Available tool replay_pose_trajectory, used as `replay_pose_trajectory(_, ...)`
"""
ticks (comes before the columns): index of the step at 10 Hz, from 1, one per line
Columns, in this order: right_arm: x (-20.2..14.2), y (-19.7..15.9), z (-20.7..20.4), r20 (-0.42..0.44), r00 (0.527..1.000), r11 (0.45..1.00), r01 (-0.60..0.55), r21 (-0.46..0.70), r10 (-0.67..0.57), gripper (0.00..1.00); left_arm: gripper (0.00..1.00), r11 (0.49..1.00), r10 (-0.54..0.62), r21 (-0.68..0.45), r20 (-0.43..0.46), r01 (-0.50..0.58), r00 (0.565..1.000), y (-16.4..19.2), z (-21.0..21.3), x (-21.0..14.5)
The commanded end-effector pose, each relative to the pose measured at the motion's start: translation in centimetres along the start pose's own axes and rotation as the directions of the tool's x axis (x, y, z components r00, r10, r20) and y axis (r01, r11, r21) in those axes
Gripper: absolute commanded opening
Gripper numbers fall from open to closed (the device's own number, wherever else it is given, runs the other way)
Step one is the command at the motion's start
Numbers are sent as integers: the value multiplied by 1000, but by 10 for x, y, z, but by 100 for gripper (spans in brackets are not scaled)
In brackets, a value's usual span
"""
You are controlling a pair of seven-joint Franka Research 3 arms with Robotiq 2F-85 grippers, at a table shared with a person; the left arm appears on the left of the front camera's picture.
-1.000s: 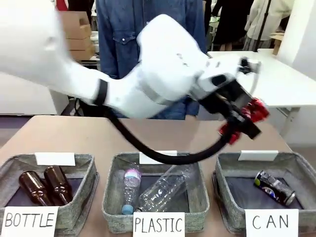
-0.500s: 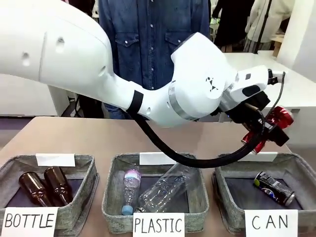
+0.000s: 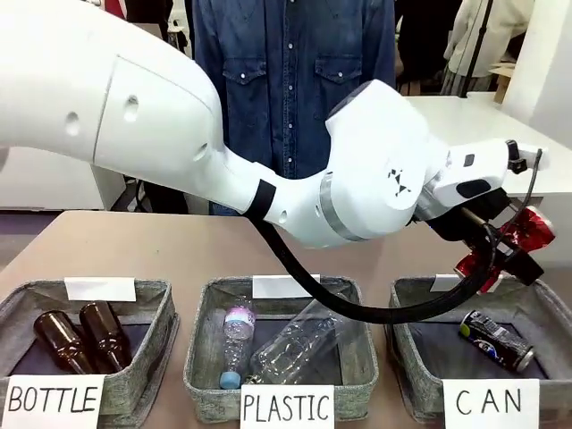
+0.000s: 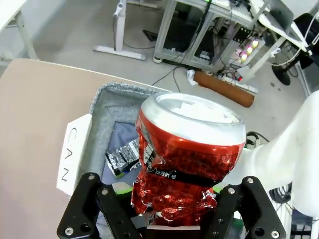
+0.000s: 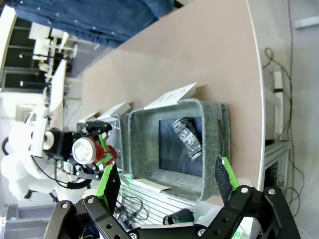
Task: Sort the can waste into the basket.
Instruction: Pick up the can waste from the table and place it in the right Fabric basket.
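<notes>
My left gripper (image 3: 508, 247) reaches across from the left and is shut on the dented red can (image 3: 534, 223), which hangs above the back edge of the grey CAN basket (image 3: 407, 353). In the left wrist view the red can (image 4: 189, 154) stands crushed between the fingers of the left gripper (image 4: 172, 221), with the basket (image 4: 107, 97) below it. A dark can (image 3: 497, 340) with white markings lies on the basket's floor, also seen as the dark can (image 4: 121, 157). My right gripper (image 5: 167, 181) is open and holds nothing, high above the basket (image 5: 220, 127).
The PLASTIC basket (image 3: 198, 357) in the middle holds clear bottles, and the BOTTLE basket (image 3: 161, 344) at the left holds two brown bottles. A person in a denim shirt (image 3: 286, 80) stands at the far side. The table's right edge lies just past the CAN basket.
My left arm has swung to the right with the red can, from behind the left part of the CAN basket to above the CAN basket. The dark can has not moved.
</notes>
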State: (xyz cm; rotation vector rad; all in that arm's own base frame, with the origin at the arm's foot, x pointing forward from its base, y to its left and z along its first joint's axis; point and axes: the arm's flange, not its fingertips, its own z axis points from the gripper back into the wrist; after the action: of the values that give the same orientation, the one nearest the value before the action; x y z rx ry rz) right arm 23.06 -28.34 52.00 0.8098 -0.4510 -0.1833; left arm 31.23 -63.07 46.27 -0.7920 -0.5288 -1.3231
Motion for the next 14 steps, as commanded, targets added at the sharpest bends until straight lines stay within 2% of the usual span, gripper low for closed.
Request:
replay_pose_trajectory(1,1,2,2,-3,1000,1000,14,-14,-14,100,59,1000,-30,5,11,30,999,1,6,-4)
replay_pose_trajectory(2,1,2,2,-3,1000,1000,14,-14,-14,100,100,999,-37,14,11,37,999,0,6,-3)
replay_pose_trajectory(3,1,2,2,-3,1000,1000,14,-14,-14,100,64,999,-43,14,13,42,999,-1,7,-3)
replay_pose_trajectory(4,1,2,2,-3,1000,1000,14,-14,-14,100,100,999,-43,21,14,42,999,-1,7,-3)
replay_pose_trajectory(11,1,2,2,-3,1000,1000,14,-14,-14,100,100,999,-38,38,-4,38,999,4,26,-3)
replay_pose_trajectory(12,0,0,0,0,1000,1000,1,0,-1,100,100,994,-68,78,-133,79,989,10,49,-16)
replay_pose_trajectory(13,9,9,-14,-19,999,999,-51,0,51,100,100,993,-20,110,-231,46,973,20,89,-30)
replay_pose_trajectory(14,24,29,-39,-45,995,995,-94,-19,93,100,100,991,59,129,-216,-31,975,28,140,-44)
